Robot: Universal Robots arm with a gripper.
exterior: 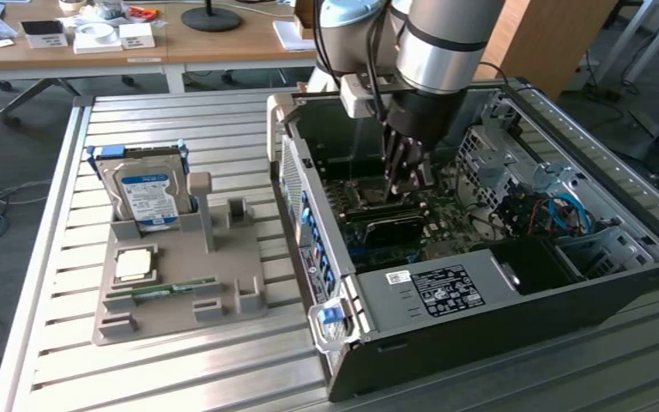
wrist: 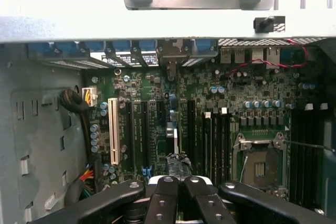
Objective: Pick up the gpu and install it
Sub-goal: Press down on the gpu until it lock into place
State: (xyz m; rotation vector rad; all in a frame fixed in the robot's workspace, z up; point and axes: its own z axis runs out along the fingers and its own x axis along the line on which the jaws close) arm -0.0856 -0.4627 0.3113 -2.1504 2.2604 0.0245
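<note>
One computer case (exterior: 559, 296), one hard drive (exterior: 150, 199)

A slatted metal worktop (exterior: 192, 360) is seen on grey floor (exterior: 9, 154); beyond its far edge wooden desks (exterior: 169, 47) are set.

even daylight, overexposed glare, soft focus

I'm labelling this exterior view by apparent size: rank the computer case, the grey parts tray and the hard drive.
Largest to smallest:
1. computer case
2. grey parts tray
3. hard drive
The differences are plain.
</note>
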